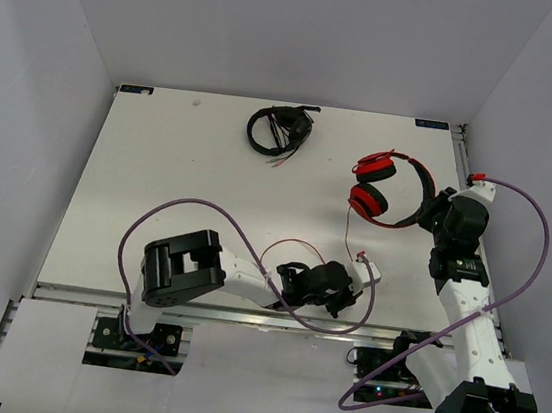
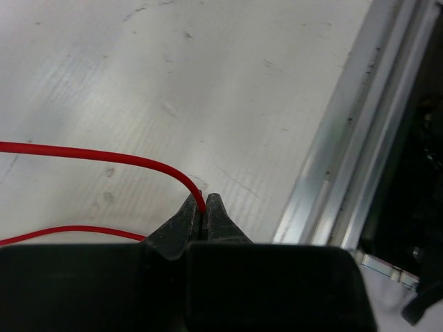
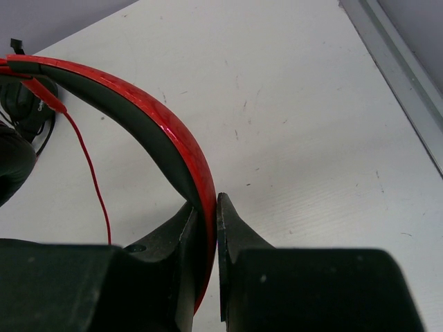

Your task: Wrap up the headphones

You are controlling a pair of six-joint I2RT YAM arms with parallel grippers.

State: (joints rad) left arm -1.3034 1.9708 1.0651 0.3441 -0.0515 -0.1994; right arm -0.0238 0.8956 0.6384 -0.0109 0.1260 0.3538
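The left claw (image 2: 204, 209) is pinched shut on the thin red cable (image 2: 104, 153) at the table's (image 1: 159, 172) 5 o'clock edge, just beside the metal rail (image 2: 346, 152). The right claw (image 3: 211, 207) is clamped on the headband of the red headphones (image 1: 368, 200), at 2 o'clock. A pair of black headphones (image 1: 278, 128) sits at 12 o'clock, well apart. White walls (image 1: 29, 86) enclose the white table.

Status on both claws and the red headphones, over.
Left claw shut on red cable. Right claw shut on red headphones at the headband. Black headphones far back, out of the way.
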